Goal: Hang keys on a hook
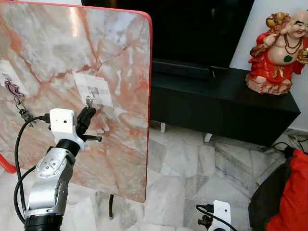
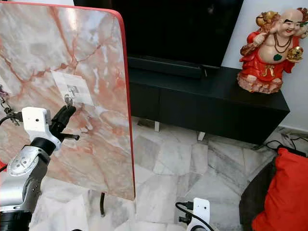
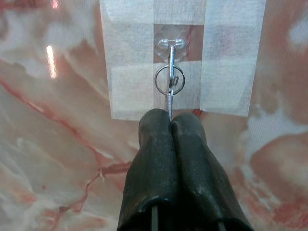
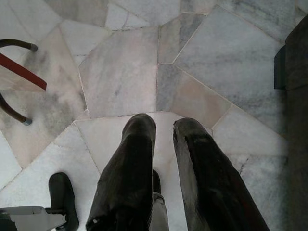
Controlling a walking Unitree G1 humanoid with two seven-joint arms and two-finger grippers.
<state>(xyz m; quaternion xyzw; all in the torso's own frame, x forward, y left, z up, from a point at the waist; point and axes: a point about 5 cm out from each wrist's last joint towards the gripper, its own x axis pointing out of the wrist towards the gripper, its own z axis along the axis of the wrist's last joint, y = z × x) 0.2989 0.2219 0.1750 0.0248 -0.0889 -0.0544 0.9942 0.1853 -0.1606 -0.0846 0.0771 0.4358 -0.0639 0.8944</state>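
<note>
Step in hand: the hanging itself was judged to be under way, with the key ring (image 3: 169, 80) brought up to the hook (image 3: 172, 44).
Left pincer: the left pincer (image 3: 170, 120) was held against the tilted marble surface (image 1: 115, 53), its two black fingers pressed together on the thin key (image 3: 169, 100) just below the ring.
Keys: the key was gripped edge-on at the fingertips, and the ring was seen lying over the lower part of the hook's metal stem; whether the ring was already threaded onto the hook could not be told.
Hook: a small clear stick-on hook was fixed on a pale taped patch (image 1: 94, 89) in the middle of the marble surface.
Second set: another bunch on a chain (image 1: 19, 107) was seen hanging near the surface's left edge, well apart from the hook in use.
Right pincer: the right pincer (image 4: 163, 139) was held low over the stone floor (image 4: 120, 72), its fingers slightly parted and nothing between them.
Next move: a small lift and settle was judged necessary so that the ring would drop behind the hook's tip; only then should the grip be released, slowly, since the hook was small and the ring could slip off.
</note>
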